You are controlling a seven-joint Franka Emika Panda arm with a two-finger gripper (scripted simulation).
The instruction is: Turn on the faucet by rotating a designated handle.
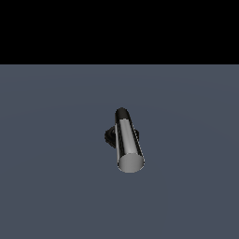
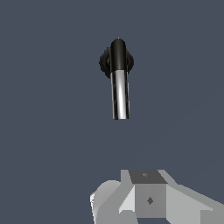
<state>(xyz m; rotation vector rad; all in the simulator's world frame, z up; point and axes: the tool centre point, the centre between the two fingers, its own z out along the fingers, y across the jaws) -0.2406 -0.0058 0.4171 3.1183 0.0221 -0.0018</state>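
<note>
The faucet [image 1: 111, 135] stands on the grey floor in the middle of the exterior view. Part of its black round base shows behind the bar. The handle [image 1: 129, 142], a shiny silver cylinder, runs from the black elbow [image 1: 121, 113] toward the camera and ends in a flat round face [image 1: 130, 162]. In the wrist view the handle [image 2: 120, 96] extends from the elbow [image 2: 117, 52] away from the base [image 2: 105, 63]. My gripper [image 2: 148, 194] shows only as grey and white blocks at the picture's edge, well apart from the handle. Its fingers are not clearly visible. It is absent from the exterior view.
A plain blue-grey floor [image 1: 56, 186] surrounds the faucet on all sides. Above its far edge the exterior view is black. No other objects are visible.
</note>
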